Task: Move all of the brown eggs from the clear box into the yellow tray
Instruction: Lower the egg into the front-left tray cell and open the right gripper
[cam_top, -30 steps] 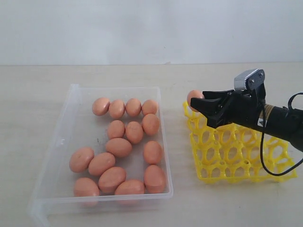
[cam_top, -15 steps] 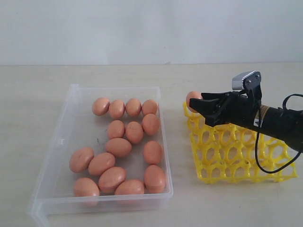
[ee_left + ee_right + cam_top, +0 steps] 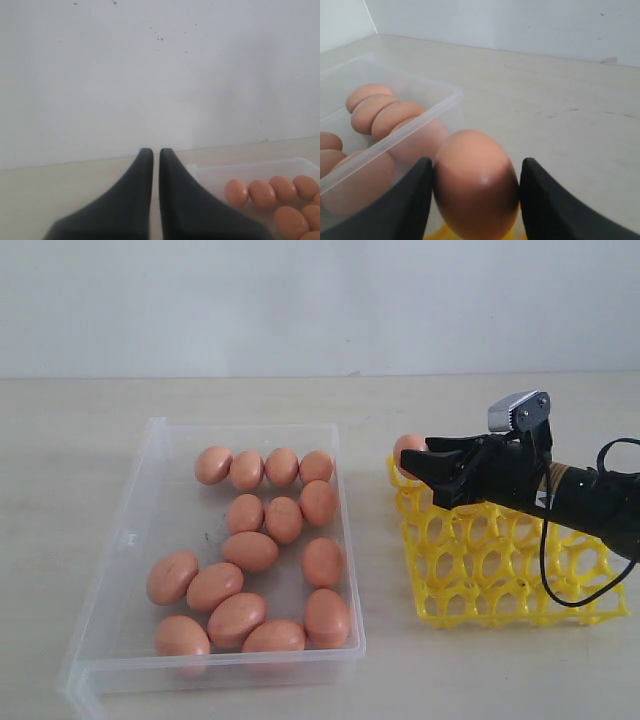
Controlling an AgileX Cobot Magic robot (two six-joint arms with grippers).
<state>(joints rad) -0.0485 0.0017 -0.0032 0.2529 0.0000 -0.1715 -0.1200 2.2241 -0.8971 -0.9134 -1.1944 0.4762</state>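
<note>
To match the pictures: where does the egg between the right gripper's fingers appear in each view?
Exterior view: the egg, at the yellow tray's far left corner.
Left wrist view: not in it.
Right wrist view: the egg, close up between the black fingers.
Shared landmark: the clear box.

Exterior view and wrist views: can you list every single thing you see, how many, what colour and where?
eggs in the box: fifteen, orange-brown, lying in the clear box
held egg: one, orange-brown, over the tray's back left corner
clear box: one, see-through, left side of the table
yellow tray: one, yellow, right of the box, visible cups empty
table: one, pale beige
wall: one, white, behind the table
right gripper: one, black, gripping the held egg
left gripper: one, black, shut, in the left wrist view only
</note>
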